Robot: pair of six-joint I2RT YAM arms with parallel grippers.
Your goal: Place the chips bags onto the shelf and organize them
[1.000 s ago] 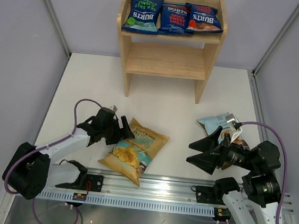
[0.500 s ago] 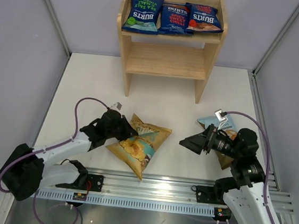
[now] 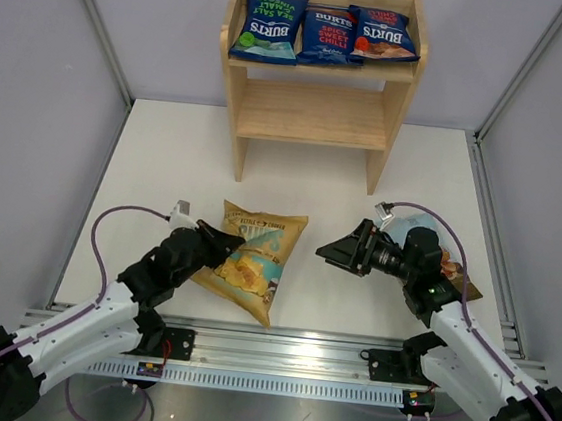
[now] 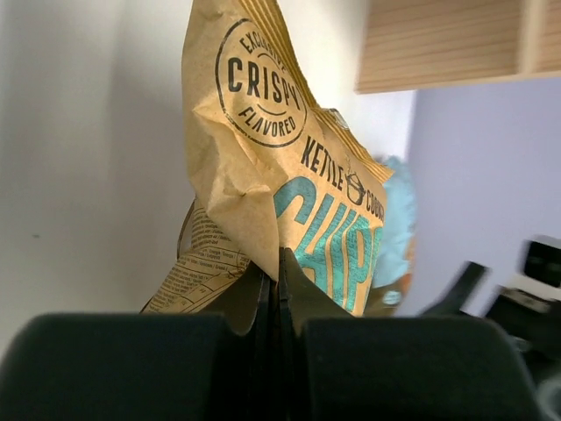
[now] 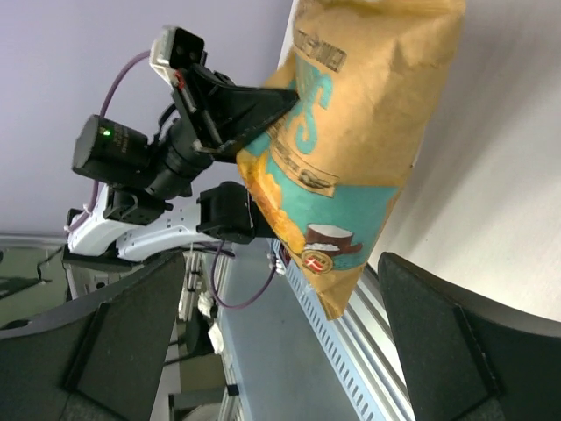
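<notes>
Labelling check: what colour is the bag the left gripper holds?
Tan bag, teal lettering; left wrist view.

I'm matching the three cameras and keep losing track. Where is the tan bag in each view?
Top external: tan bag left of centre, in front of the shelf.
Left wrist: centre, rising from the fingers.
Right wrist: upper middle.
Shared landmark: left gripper pinching the bag's edge.
</notes>
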